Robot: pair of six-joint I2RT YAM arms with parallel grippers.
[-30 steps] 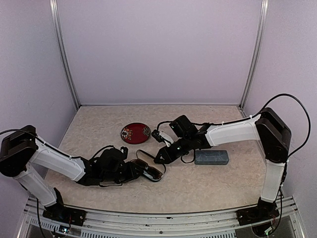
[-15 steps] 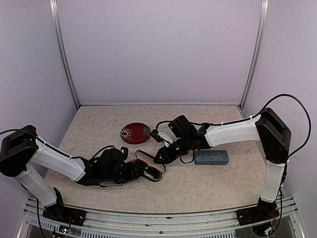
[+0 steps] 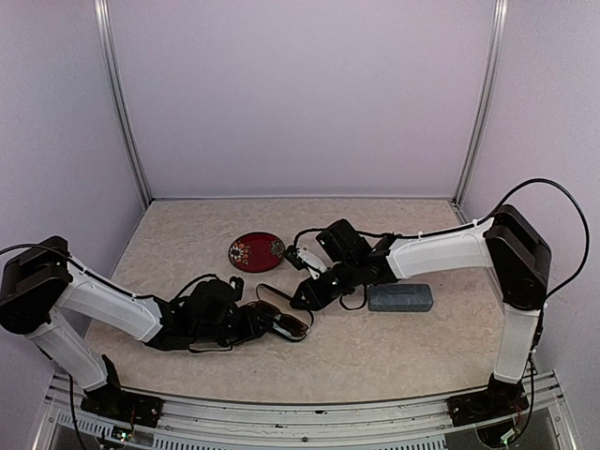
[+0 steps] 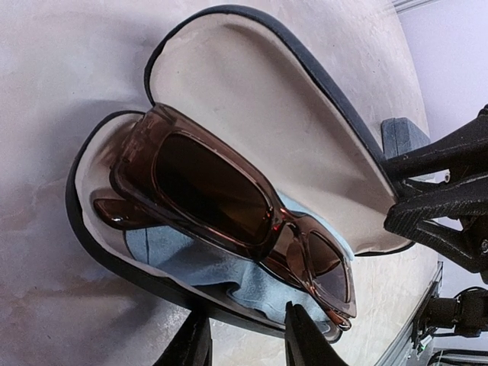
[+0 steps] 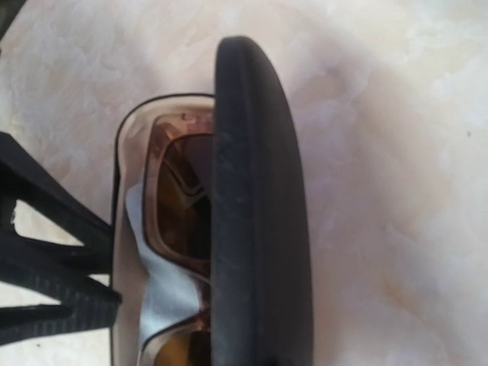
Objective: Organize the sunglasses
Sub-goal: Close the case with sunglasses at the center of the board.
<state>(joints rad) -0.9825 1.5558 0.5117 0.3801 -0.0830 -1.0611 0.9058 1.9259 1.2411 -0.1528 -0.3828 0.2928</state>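
Note:
The reddish-brown sunglasses (image 4: 229,191) lie folded on a light-blue cloth (image 4: 198,263) in the lower half of an open black case (image 4: 107,259) with cream lining. In the top view the case (image 3: 284,323) sits at the table's front centre. My left gripper (image 4: 242,328) straddles the case's near rim, one fingertip over the rim and one outside it. My right gripper (image 3: 300,298) has the raised lid (image 5: 259,191) by its free edge; its own fingers are hidden in the right wrist view. The lid stands on edge over the sunglasses (image 5: 179,206).
A closed grey-blue case (image 3: 400,297) lies just right of the right gripper. A round red patterned plate (image 3: 256,250) sits behind the black case. The two grippers are close together, and the left gripper's black fingers (image 5: 53,259) show at the left of the right wrist view.
My right gripper has crept slightly left toward the left arm, bringing the lid further over the sunglasses. The left arm and the case base have stayed put.

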